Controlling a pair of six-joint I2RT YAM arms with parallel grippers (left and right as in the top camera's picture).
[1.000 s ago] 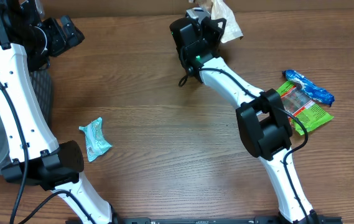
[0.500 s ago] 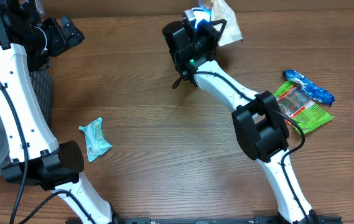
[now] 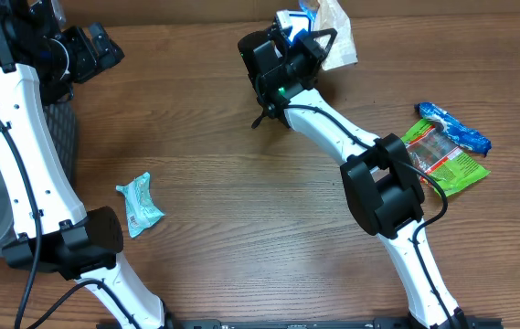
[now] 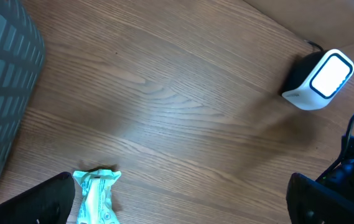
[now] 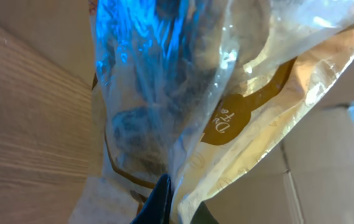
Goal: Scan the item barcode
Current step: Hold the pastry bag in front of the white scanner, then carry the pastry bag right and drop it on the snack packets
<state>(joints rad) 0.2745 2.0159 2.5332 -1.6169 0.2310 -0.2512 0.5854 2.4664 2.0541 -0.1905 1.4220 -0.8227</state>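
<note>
— Where is the clear bag?
— Just beside the scanner, on its lit side, at the far edge of the desk. The right claw is clenched on the bag. In the right wrist view the scanner's blue light glows through the film and a gold label shows on it; whether bag and scanner touch, I cannot tell.
— And the left claw?
— Released; its fingers stand wide apart with nothing between them; it hangs well apart from the scanner, to its left.
— What else lies about?
— A teal packet lies flat on the wood, well apart from the scanner and on its left; the left wrist view shows it near one finger; a grey basket stands farther still from the scanner on that side. A green packet and a blue packet lie together well to the scanner's right.
</note>
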